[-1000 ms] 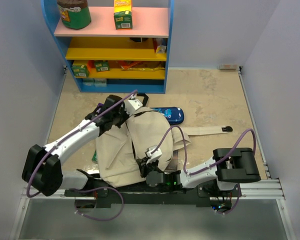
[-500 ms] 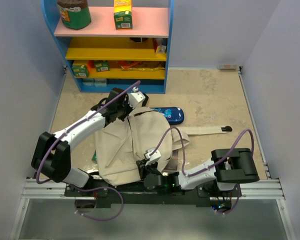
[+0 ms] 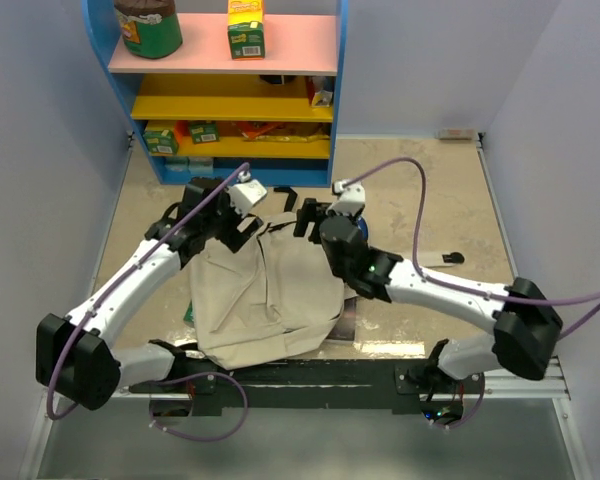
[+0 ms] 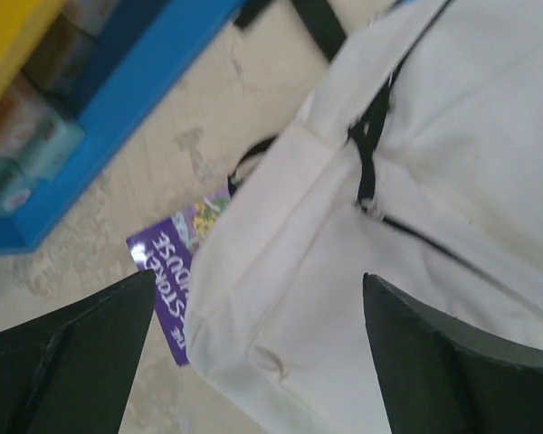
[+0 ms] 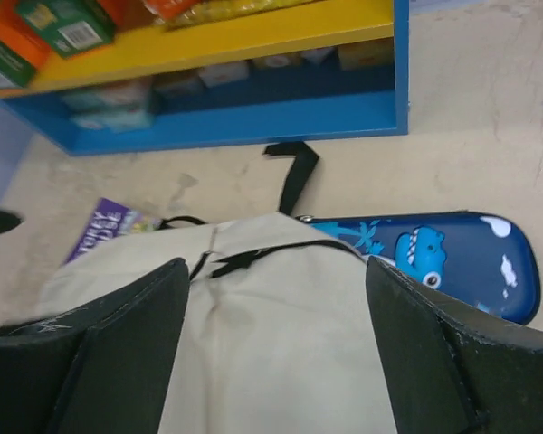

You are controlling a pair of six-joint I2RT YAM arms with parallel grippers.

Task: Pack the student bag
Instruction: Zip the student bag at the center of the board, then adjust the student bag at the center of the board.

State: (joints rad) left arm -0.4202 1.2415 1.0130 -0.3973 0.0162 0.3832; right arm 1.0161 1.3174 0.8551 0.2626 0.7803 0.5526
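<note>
Student bag (image 3: 270,300): lies flat and slumped on the table (image 3: 420,190), most of it on the near side of both grippers. A dark zip line runs along its top panel.

Left gripper (image 3: 246,232): over the bag's far-left corner. Fingers (image 4: 63,362) are spread wide with nothing clamped, and canvas, part of the purple book and bare table show below the gap (cannot tell if they touch the canvas).

Right gripper (image 3: 307,222): over the bag's far-right corner, level with the left one. Fingers (image 5: 434,362) are also well apart and hold nothing.

Purple book (image 4: 176,271): pokes out from under the bag's edge, just left of the left gripper.

Blue pencil case (image 5: 425,258): dinosaur print, just right of the right gripper, lying along the bag's far edge.

Black strap end (image 5: 294,176): on the table just beyond the right gripper, pointing toward the shelf.

Blue shelf unit (image 3: 230,172): farther out past both grippers. Small boxes sit on the yellow boards, with a jar and a carton on the pink top board.
</note>
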